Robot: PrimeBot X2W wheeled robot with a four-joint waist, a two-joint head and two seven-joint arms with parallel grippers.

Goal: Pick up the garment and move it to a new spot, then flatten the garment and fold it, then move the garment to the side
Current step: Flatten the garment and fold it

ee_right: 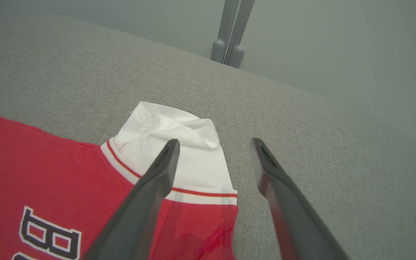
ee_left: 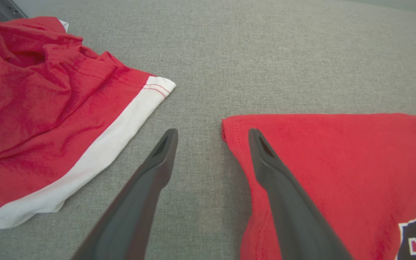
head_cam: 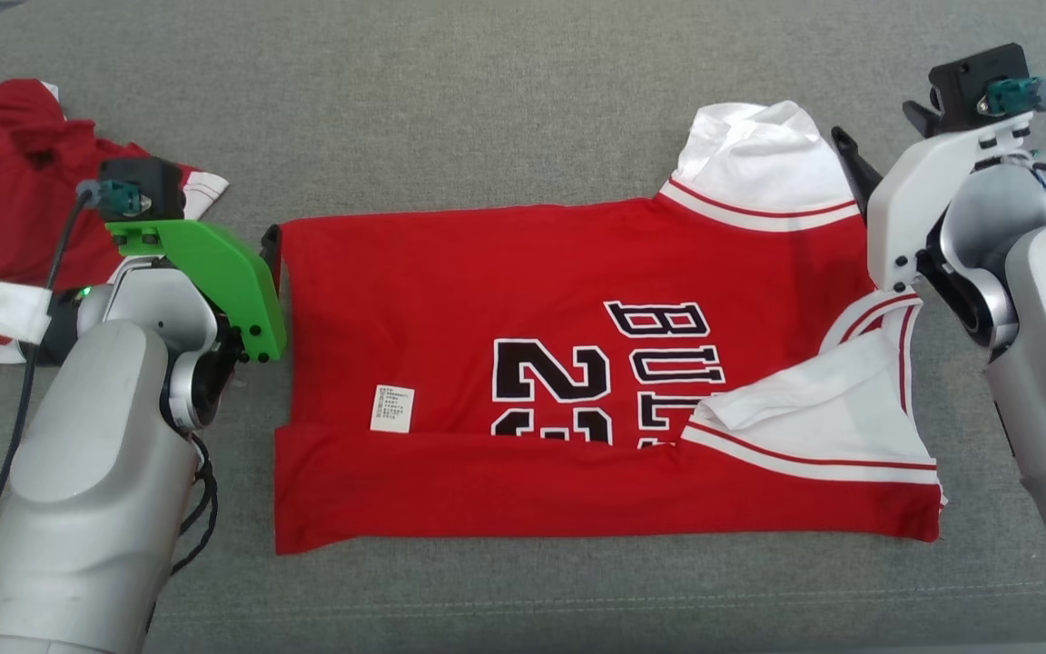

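The garment (head_cam: 523, 300), a red jersey with white sleeves and black lettering, lies flat on the grey fabric surface (head_cam: 487, 100), its near edge folded up over the bottom of the number. My left gripper (head_cam: 267, 250) stands open at its far left corner; in the left wrist view the left gripper (ee_left: 212, 133) straddles that corner of the garment (ee_left: 338, 173), one finger over the red cloth, the other over grey. My right gripper (head_cam: 875, 123) is open beside the far white sleeve (head_cam: 759, 154); the right wrist view shows the right gripper (ee_right: 215, 141) with one finger over the sleeve (ee_right: 179, 126).
A second red and white garment (head_cam: 5, 182) lies crumpled at the far left, close behind my left arm, and appears beside the left fingers (ee_left: 31, 108). A grey metal post (ee_right: 229, 32) rises past the surface's far edge. Bare grey surface lies beyond the jersey.
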